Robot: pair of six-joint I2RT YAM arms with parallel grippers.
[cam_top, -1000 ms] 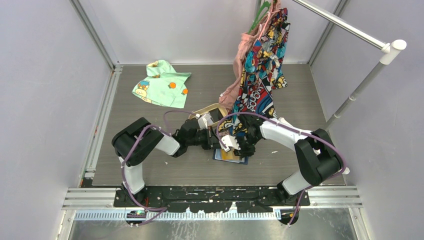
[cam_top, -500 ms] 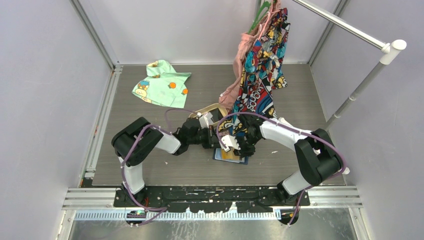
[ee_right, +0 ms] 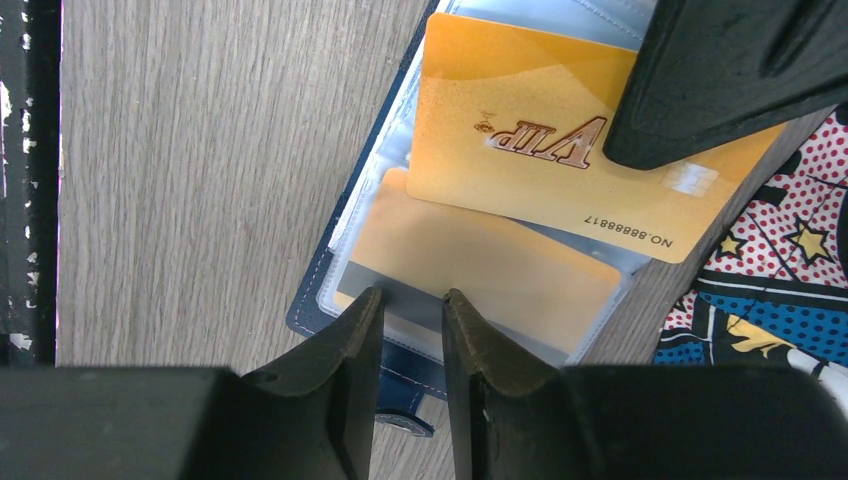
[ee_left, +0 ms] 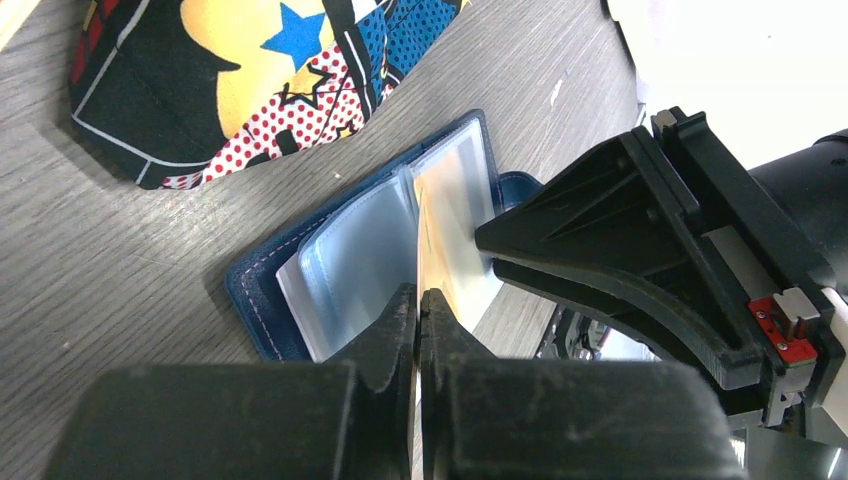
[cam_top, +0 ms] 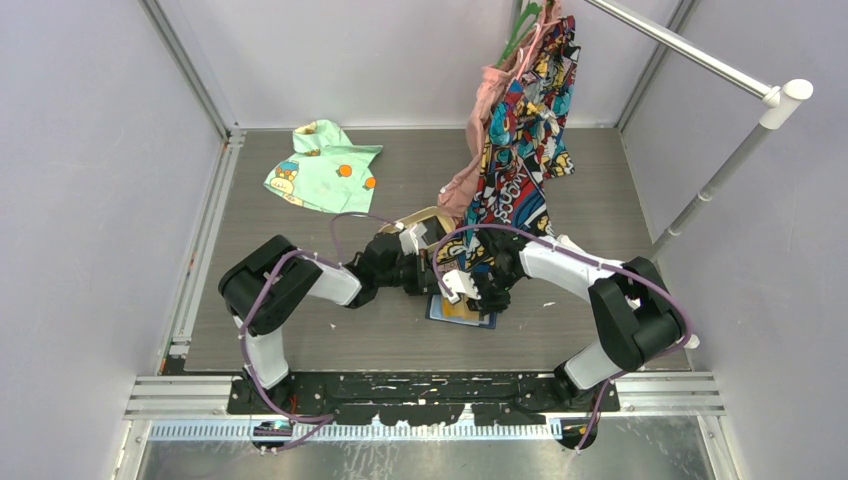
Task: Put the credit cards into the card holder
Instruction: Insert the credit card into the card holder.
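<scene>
The navy card holder [cam_top: 462, 314] lies open on the table between both arms, with pale glossy pockets [ee_left: 350, 262]. My left gripper [ee_left: 418, 303] is shut on an orange-yellow credit card [ee_right: 540, 140], held edge-on at a pocket's mouth. A second orange card [ee_right: 480, 255] sits inside a pocket. My right gripper [ee_right: 408, 300] is narrowly open, its fingertips [ee_right: 362, 318] over the pocket's near edge, with nothing between them. The card holder also shows in the right wrist view [ee_right: 312, 305]. The dark cards are in the tan tray.
A comic-print garment [cam_top: 520, 140] hangs from a rail [cam_top: 700, 60], and its hem lies beside the wallet [ee_left: 250, 80]. A tan tray [cam_top: 425, 218] sits behind my left gripper. A green cloth [cam_top: 322, 168] lies at the back left.
My left arm has shifted very slightly. The card, wallet and right gripper stay as they were.
</scene>
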